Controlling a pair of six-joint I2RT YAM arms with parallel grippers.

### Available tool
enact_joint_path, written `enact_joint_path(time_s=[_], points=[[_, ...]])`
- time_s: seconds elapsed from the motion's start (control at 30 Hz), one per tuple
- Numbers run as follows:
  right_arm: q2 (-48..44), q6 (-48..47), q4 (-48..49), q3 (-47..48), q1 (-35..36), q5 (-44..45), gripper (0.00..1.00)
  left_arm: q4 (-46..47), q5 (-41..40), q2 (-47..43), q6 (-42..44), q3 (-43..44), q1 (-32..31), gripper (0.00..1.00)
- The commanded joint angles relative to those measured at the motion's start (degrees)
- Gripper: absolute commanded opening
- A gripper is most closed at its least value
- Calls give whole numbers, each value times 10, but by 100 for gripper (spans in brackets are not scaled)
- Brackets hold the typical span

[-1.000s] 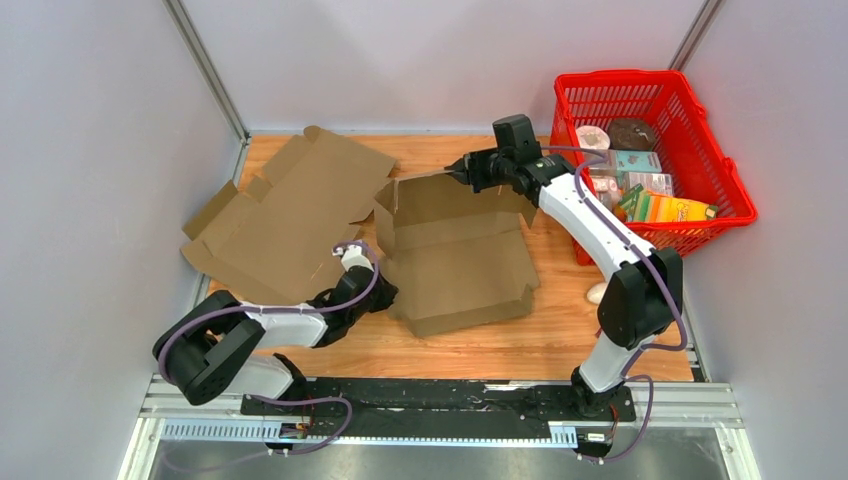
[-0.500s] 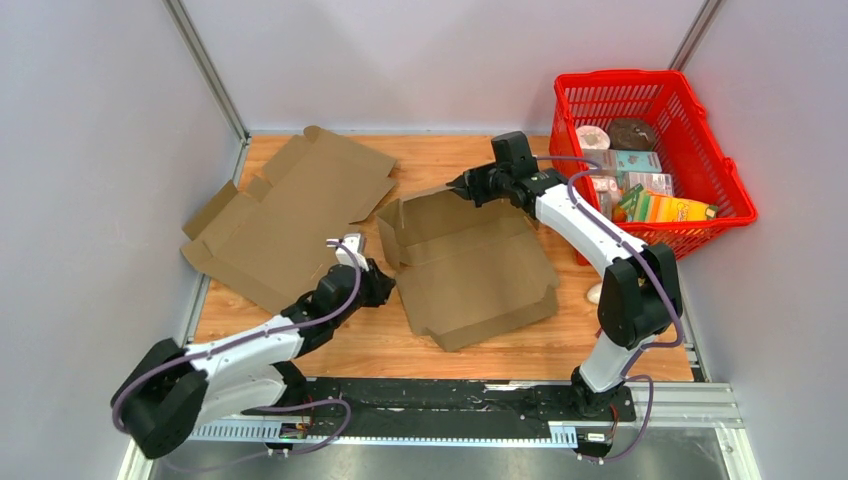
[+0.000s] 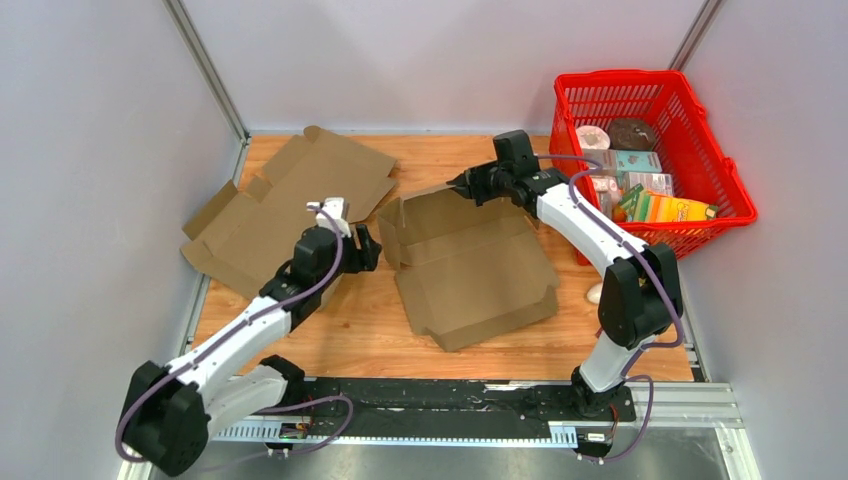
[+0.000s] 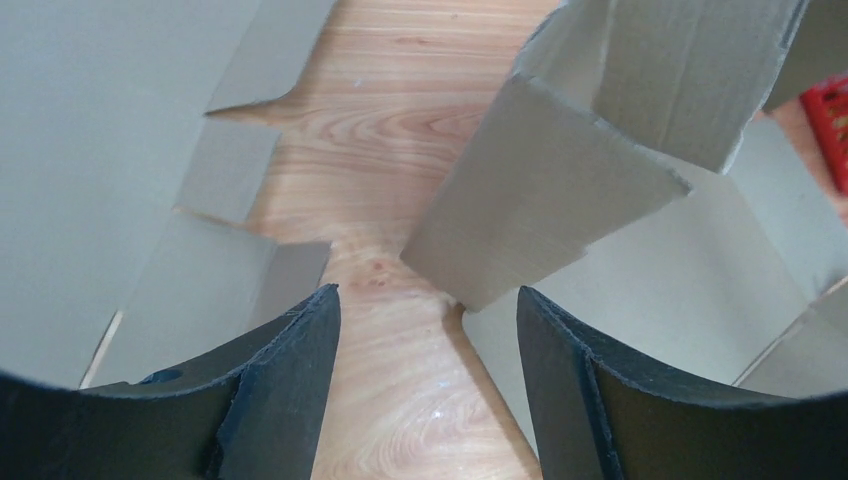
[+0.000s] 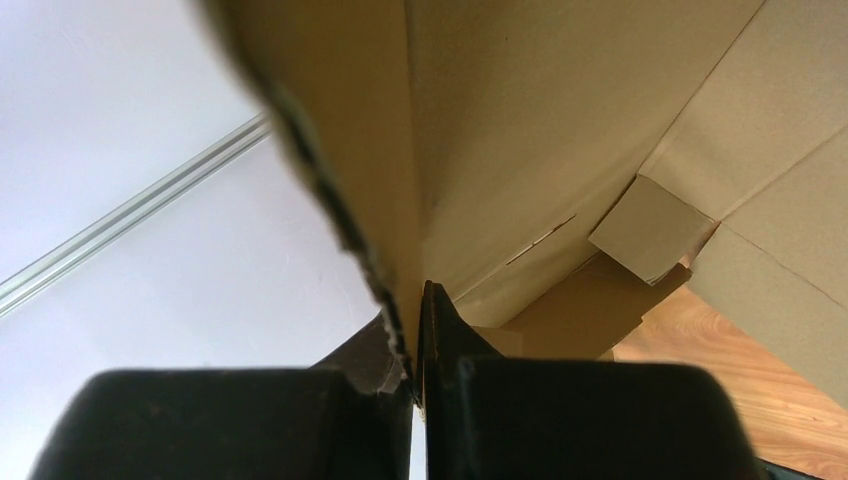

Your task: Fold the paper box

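Right end effector (image 3: pixel 461 186), arm outstretched, clamps paper box (image 3: pixel 470 270) | left end effector (image 3: pixel 368 248) agape

Brown cardboard box (image 3: pixel 470 265) — half-folded, flaps up, mid-table

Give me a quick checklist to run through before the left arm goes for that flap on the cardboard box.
1. Right gripper shut on the back wall of the box: ok.
2. Left gripper open: ok.
3. Side flap ahead of the left gripper, not yet between its fingers: ok.
4. Flat cardboard sheet apart from the side flap, wood showing between: ok.
5. Box base lying flat on the table: ok.
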Motion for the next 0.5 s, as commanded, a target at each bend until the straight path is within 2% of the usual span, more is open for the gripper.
enact_joint_path(time_s=[0.0,0.17,0.27,0.4,0.47], points=[[-16,10,6,29,-3,-11,7,18,104,73,126,72,3,73],[-13,23,9,34,1,-19,7,42,130,166,171,131,3,74],[-9,29,15,40,3,-22,7,58,175,195,182,147,2,75],[-3,10,4,52,6,-13,7,100,210,200,158,144,2,58],[-5,9,5,46,7,-9,7,109,212,202,148,140,2,54]])
